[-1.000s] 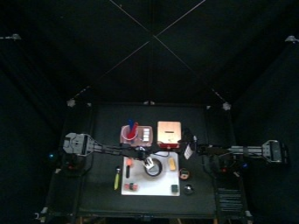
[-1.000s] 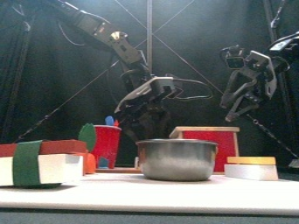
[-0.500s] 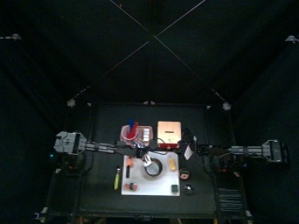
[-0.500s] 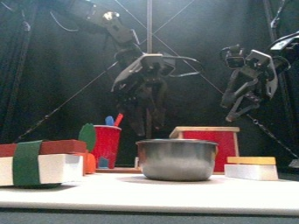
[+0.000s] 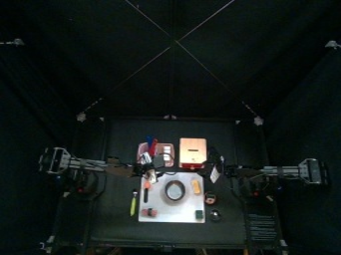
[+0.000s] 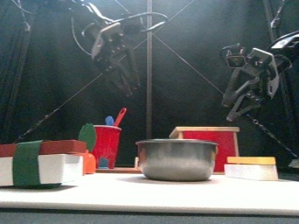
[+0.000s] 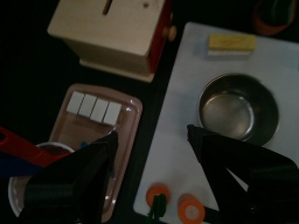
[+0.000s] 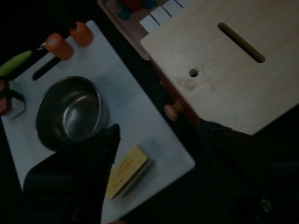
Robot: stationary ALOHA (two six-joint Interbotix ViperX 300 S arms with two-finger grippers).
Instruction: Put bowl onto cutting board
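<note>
So the bowl (image 7: 239, 107) is sitting flat on the board (image 7: 187, 140), with nothing gripping it, so the placing looks done to me. It's well below the left gripper (image 7: 152, 150), whose jaws are spread wide and empty, high up, probably to stay clear of the rim. A wooden box (image 7: 111, 35) and a tray (image 7: 93, 118) sit off the board beside it. The right gripper (image 8: 158, 144) hangs open too, above the board's other side.
</note>
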